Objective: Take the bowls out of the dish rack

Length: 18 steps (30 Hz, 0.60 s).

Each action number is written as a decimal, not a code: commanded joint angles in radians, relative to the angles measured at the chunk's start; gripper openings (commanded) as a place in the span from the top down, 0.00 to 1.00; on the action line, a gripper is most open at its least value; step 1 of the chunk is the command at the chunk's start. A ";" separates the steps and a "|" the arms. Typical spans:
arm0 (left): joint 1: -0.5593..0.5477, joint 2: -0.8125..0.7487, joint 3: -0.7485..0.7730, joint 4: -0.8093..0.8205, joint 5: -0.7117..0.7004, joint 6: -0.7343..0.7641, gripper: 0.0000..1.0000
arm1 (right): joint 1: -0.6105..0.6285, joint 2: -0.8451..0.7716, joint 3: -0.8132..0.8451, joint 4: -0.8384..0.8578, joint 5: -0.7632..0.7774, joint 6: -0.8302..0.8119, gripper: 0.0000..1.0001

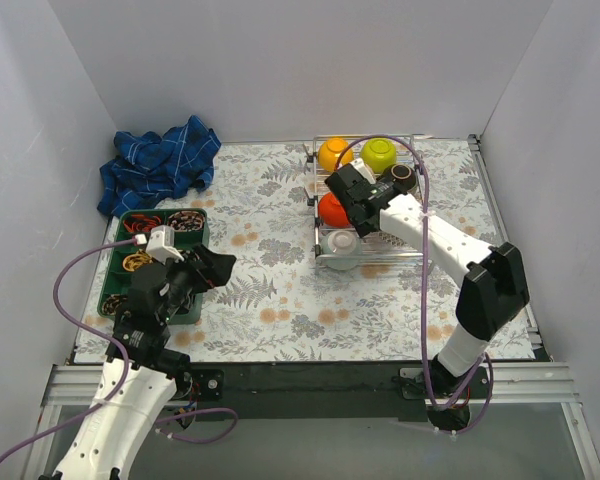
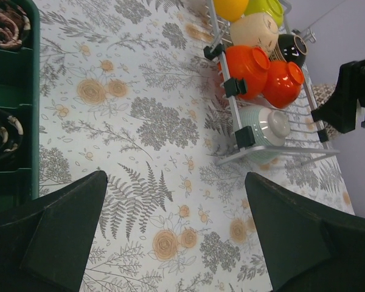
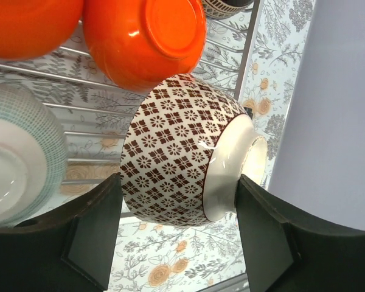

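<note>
One patterned bowl (image 3: pixel 173 152) in right gripper (image 3: pixel 179 185)

Colourful bowls (image 2: pixel 246 70) lie tipped — inside chrome dish rack (image 2: pixel 280 152).

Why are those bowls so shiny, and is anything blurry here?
Right wrist view: white glare streaks on the red-orange bowl and patterned bowl, near jaws dark and soft. Left wrist view: jaws dark too, dish rack sharp. Top view: even light, faint shadows.
</note>
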<state>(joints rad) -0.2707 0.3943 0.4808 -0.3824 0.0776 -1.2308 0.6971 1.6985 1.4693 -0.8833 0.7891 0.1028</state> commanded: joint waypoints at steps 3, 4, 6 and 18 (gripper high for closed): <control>-0.005 0.083 0.024 0.075 0.177 0.004 0.02 | 0.004 -0.148 0.069 0.001 -0.146 0.044 0.84; -0.007 0.101 0.037 0.086 0.201 0.001 0.02 | 0.002 -0.164 0.066 0.012 -0.177 0.051 0.84; -0.007 0.167 0.057 0.109 0.244 -0.007 0.02 | 0.004 -0.221 0.045 0.058 -0.267 0.057 0.85; -0.126 0.540 0.211 0.351 0.412 -0.078 0.02 | 0.004 -0.566 -0.246 0.586 -0.873 0.270 0.85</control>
<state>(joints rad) -0.3233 0.8555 0.6273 -0.1505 0.4454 -1.2873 0.6968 1.2247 1.3090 -0.6304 0.1669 0.2634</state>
